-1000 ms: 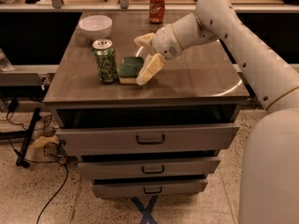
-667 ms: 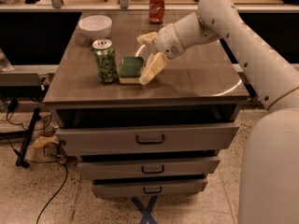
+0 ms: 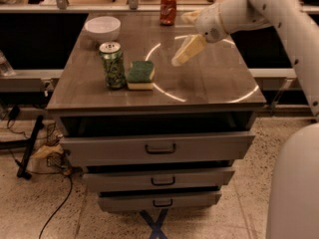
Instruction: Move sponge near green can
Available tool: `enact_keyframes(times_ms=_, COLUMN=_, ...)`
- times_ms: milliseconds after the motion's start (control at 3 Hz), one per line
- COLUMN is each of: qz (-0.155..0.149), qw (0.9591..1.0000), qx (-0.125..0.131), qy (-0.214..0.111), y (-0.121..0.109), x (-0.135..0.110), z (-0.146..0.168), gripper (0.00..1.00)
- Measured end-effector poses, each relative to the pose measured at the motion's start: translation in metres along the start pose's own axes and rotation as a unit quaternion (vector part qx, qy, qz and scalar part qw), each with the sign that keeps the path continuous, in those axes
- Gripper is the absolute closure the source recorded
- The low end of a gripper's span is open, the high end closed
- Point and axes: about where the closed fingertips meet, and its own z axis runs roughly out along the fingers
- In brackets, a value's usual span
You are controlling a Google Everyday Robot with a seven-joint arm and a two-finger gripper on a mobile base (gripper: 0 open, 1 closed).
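The sponge (image 3: 140, 74), pale yellow with a dark green top, lies flat on the wooden table (image 3: 214, 83), right beside the green can (image 3: 113, 65), almost touching its right side. The green can stands upright near the table's front left. My gripper (image 3: 180, 40) is open and empty. It hovers above the table's middle, up and to the right of the sponge, with one pale finger (image 3: 188, 50) pointing down-left and the other (image 3: 192, 16) higher up.
A white bowl (image 3: 102, 28) sits at the table's back left. A red soda can (image 3: 168, 7) stands at the back centre. Below the tabletop are three drawers; the top one (image 3: 159, 146) is pulled out a little. Cables lie on the floor at left.
The gripper has let go of the sponge and moved up and to the right, away from it. The sponge now lies flat beside the green can.
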Motion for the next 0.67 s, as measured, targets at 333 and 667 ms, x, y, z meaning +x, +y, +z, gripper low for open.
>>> enact_keyframes(times_ms=333, qz=0.006, qw=0.9888, qx=0.149, qy=0.013, y=-0.049, x=-0.019, z=-0.099, gripper=0.0)
enact_keyframes(times_ms=667, qz=-0.002, qw=0.9796, qx=0.201, qy=-0.003, y=-0.068, x=-0.039, z=-0.118, gripper=0.0)
